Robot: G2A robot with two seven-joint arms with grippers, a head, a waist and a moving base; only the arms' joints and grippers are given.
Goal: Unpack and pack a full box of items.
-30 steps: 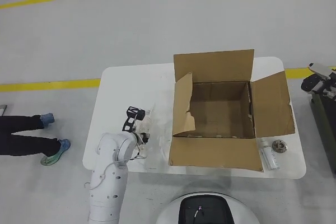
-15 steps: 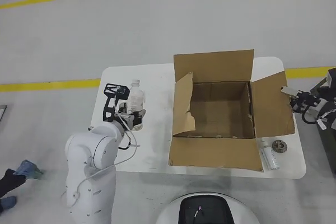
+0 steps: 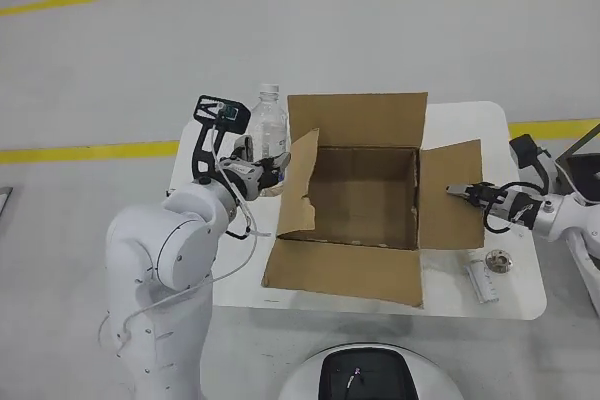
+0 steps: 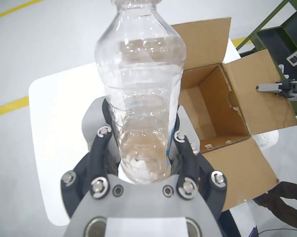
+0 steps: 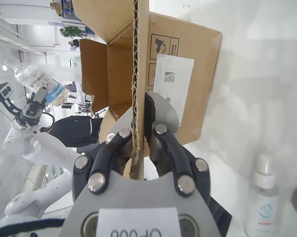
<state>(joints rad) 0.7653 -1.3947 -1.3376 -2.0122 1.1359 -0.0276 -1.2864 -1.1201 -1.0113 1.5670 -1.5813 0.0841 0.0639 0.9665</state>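
Observation:
My left gripper [image 3: 254, 168] is shut on the lower body of a clear plastic water bottle [image 3: 270, 118], held in the air just left of the open cardboard box [image 3: 340, 272]. In the left wrist view the bottle [image 4: 141, 85] stands cap-away between the fingers [image 4: 102, 139], with the box [image 4: 212, 50] beyond. My right gripper [image 3: 456, 190] is shut on the box's right flap [image 3: 450, 220]. In the right wrist view the flap edge [image 5: 138, 62] runs between its pads [image 5: 149, 109]. The box floor shows bare cardboard.
A small spray bottle [image 3: 480, 280] and a round metal part [image 3: 498, 262] lie on the white table [image 3: 500, 120] right of the box, near the front edge. A green rack [image 3: 595, 175] stands off the table's right side. A torn left flap [image 3: 298, 180] leans inward.
The left arm lifted the bottle off the table and carried it up toward the box. The right arm came in and closed on the right flap. The box shifted left.

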